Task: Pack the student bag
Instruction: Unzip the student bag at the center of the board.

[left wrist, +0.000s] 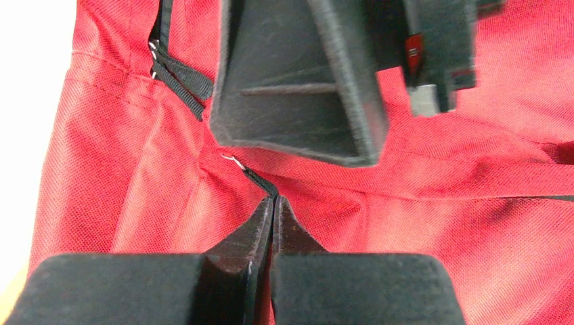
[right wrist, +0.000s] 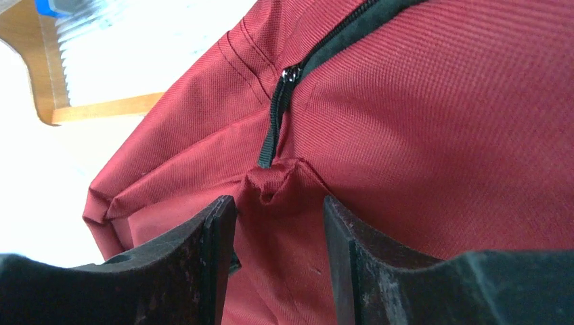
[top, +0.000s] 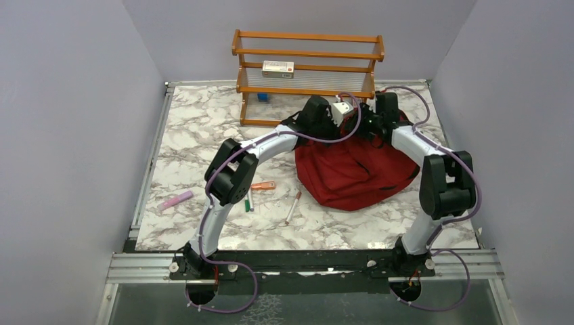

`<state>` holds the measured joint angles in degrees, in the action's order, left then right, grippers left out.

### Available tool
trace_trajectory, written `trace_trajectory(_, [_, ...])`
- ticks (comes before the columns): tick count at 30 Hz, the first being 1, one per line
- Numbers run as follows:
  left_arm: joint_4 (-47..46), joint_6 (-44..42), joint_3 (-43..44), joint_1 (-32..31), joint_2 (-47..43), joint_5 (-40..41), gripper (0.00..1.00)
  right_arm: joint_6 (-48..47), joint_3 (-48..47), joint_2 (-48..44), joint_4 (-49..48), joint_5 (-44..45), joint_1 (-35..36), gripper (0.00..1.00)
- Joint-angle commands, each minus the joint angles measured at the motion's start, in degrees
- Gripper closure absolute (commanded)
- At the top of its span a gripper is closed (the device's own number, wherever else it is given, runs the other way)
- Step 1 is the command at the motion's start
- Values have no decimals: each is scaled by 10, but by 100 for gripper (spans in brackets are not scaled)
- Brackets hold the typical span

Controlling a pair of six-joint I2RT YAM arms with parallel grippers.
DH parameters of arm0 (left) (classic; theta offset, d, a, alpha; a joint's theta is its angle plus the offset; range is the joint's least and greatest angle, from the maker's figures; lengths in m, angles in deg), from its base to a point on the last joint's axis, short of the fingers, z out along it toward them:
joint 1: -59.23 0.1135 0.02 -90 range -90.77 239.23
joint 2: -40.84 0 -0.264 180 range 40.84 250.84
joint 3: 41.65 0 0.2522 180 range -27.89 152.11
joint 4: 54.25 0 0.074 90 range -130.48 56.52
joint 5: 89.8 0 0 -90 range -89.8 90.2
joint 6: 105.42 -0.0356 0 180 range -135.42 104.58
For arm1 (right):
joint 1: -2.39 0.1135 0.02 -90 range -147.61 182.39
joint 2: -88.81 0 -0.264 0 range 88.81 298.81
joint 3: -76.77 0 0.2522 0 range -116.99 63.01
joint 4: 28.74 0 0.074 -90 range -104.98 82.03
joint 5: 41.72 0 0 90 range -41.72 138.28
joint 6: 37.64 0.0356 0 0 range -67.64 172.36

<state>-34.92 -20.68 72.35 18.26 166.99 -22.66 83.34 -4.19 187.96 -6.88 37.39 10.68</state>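
The student bag (top: 352,172) is a dark red fabric backpack lying slumped on the marble table, right of centre. Both arms reach over its far top edge. In the left wrist view my left gripper (left wrist: 273,202) is shut, its tips pinching the end of a black zipper pull cord (left wrist: 259,180) that runs to a small metal ring. The right arm's finger (left wrist: 298,81) hangs just above it. In the right wrist view my right gripper (right wrist: 279,206) is open, its jaws standing either side of a puckered fold of red fabric, below another black zipper pull (right wrist: 271,135).
An orange wooden shelf (top: 308,64) stands at the back with a white box (top: 278,68) on it and a blue object (top: 262,97) beneath. Left of the bag lie a pink marker (top: 174,200), an orange marker (top: 262,185), a green pen (top: 249,200) and a red-white pen (top: 293,206).
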Motion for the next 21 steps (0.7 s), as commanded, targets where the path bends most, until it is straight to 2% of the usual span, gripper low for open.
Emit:
trace_trajectory(1, [-6,-7,-8,-10,-28,1,100,-13,-36,34,-14,-37,-3,46])
trace_trajectory(5, [-6,-7,-7,-12,-27,1,100,-25,-54,56,-3,-42,-3,46])
trace_trajectory(8, [-2,-7,-3,-13,-24,2,100,-28,-64,68,3,-50,-4,50])
trace_trajectory(16, [2,-10,-2,-14,-26,6,100,-37,-66,74,2,-49,-4,79])
trace_trajectory(20, [7,-11,3,-14,-29,6,100,-41,-68,73,1,-56,-9,98])
trace_trajectory(21, [8,-11,3,-14,-31,7,100,-41,-68,72,1,-59,-11,99])
